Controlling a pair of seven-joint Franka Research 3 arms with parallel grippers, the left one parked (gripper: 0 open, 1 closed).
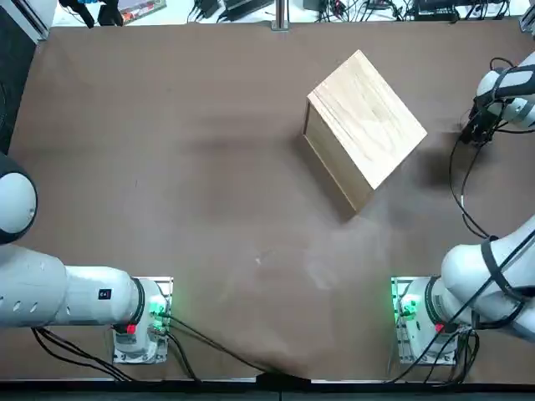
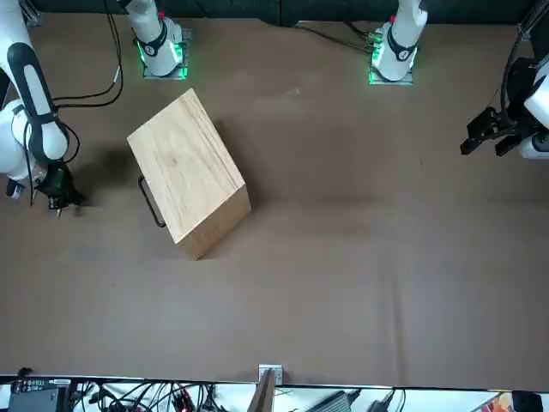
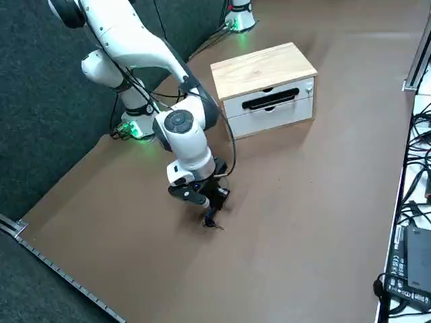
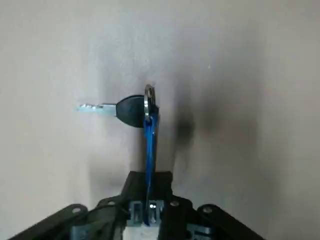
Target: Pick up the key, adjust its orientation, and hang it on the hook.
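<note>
Our right gripper [image 4: 146,205] pinches the blue strap [image 4: 150,145], with the black-headed key [image 4: 131,111] and its ring [image 4: 149,100] beyond the fingertips, over the table [image 3: 296,222]. We expect a light load: stiff metal, probably swinging on a bendable strap, so gripping nearer the ring should steady it.

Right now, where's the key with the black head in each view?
Right wrist: black-headed silvery key, beyond the hand, on a blue strap.
Right side: dark bit at the hand, key not distinguishable.
Top, front: can't make it out.
Shared by top, front, side: pale wooden box.
</note>
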